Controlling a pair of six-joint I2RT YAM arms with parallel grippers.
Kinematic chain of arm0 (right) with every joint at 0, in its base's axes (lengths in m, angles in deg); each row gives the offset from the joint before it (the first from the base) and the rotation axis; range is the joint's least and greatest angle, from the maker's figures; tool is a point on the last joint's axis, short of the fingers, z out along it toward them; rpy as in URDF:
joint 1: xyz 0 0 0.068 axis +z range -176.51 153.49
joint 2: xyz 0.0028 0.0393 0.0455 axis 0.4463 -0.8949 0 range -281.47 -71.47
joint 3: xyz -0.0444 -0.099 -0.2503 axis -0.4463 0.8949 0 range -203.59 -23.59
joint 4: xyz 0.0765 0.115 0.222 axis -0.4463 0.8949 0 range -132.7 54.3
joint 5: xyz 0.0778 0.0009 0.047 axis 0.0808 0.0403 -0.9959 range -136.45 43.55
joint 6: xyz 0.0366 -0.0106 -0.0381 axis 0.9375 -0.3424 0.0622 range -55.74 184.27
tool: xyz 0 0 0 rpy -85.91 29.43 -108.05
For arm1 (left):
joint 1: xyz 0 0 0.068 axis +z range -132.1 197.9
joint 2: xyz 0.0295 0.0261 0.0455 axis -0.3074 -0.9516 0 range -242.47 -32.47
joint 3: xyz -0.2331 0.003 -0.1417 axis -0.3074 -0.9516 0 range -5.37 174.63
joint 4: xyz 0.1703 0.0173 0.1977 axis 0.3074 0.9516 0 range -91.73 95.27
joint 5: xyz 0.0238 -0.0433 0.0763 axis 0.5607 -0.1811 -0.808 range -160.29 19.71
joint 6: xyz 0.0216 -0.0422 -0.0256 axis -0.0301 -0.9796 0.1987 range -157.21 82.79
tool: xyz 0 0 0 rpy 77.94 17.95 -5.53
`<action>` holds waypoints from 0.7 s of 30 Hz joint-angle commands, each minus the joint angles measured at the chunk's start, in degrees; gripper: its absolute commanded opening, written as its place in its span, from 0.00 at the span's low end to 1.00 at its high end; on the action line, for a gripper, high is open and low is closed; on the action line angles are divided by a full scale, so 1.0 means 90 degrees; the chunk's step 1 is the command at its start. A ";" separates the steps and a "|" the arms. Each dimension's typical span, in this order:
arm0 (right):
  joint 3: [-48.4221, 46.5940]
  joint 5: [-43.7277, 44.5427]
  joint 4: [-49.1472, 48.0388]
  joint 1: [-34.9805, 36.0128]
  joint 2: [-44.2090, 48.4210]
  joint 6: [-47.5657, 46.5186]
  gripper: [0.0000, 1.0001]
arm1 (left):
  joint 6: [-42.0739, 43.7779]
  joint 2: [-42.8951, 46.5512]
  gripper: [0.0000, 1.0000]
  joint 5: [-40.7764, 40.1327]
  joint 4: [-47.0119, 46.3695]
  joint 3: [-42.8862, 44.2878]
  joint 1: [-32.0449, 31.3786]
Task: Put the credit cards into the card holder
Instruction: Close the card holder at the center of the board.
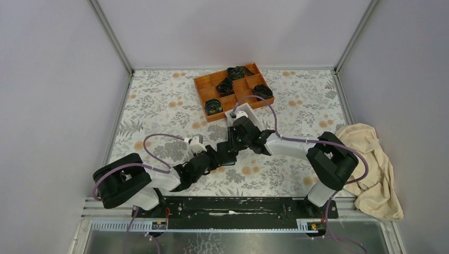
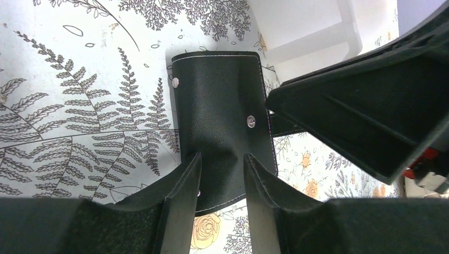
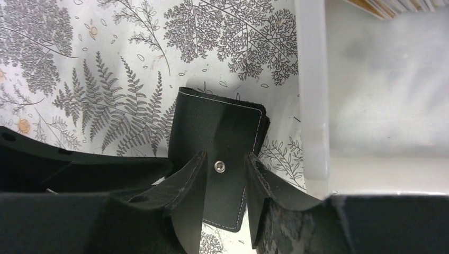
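Observation:
The card holder (image 1: 228, 154) is a black folded wallet lying on the floral table between the two arms, its snap clasp (image 3: 218, 166) facing up. My left gripper (image 2: 222, 165) sits on its near end (image 2: 222, 106), fingers apart on the leather, which lies smooth between them. My right gripper (image 3: 225, 159) hangs over the other end (image 3: 217, 127) with its fingers apart on either side of the clasp, gripping nothing. In the top view the two grippers (image 1: 219, 157) (image 1: 236, 144) meet over the wallet. The credit cards show in the white box in the right wrist view.
A white open-top box (image 1: 250, 114) stands just behind the right gripper, its wall (image 3: 312, 106) close to the wallet. An orange compartment tray (image 1: 201, 83) holding dark bundles sits behind it. A beige cloth (image 1: 370, 164) lies at the right edge.

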 commanded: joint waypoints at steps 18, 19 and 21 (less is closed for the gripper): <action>-0.0095 0.0817 0.0560 0.0125 0.0703 -0.0225 0.35 | 0.0161 -0.0023 0.44 -0.0165 0.1006 -0.0145 0.0103; -0.0085 0.0840 0.0576 0.0130 0.0712 -0.0223 0.35 | 0.0153 -0.0035 0.44 -0.0163 0.1006 -0.0148 0.0103; -0.0067 0.0878 0.0594 0.0134 0.0730 -0.0219 0.35 | 0.0152 -0.0036 0.44 -0.0145 0.0992 -0.0150 0.0101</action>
